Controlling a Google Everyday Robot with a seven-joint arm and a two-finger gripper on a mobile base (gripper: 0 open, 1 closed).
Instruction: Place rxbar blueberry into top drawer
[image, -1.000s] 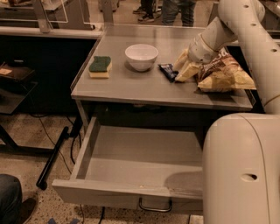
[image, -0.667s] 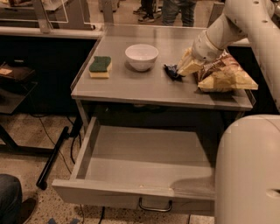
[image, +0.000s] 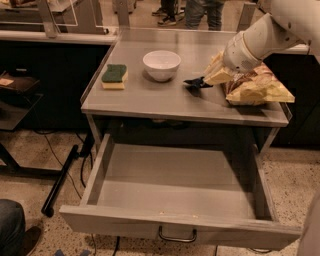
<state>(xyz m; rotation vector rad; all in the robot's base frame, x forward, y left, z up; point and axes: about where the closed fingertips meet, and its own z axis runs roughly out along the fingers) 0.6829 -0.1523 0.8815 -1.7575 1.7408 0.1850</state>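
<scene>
Start at your far left: a green-and-yellow sponge (image: 114, 76) lies flat near the left edge of the grey table (image: 150, 99). To its right, well apart from it, stands a white bowl (image: 161, 64), upright.

Below the tabletop the top drawer (image: 175, 187) is pulled out toward you. You can see its grey floor and both side walls, and a metal loop handle (image: 177, 235) hangs at the middle of its front panel.

Back over the table, right of the bowl, you will find the rxbar blueberry (image: 195, 82) – a small dark wrapper pointing left, with a shadow on the table just under it. It hangs above the surface, lifted clear of it. It is on the table side, not in the drawer.

The gripper (image: 210, 80) sits at the bar's right end, its pale fingers (image: 219, 76) clamped onto that end, so the bar sticks out leftward from them. The gripper is low over the right half of the table, between the bowl and the chip bag.

That brown-and-yellow chip bag (image: 257, 90) lies crumpled by the table's right edge, just behind and beside the gripper – partly covered by it. The white arm (image: 260, 40) reaches down to the gripper from the upper right corner.
</scene>
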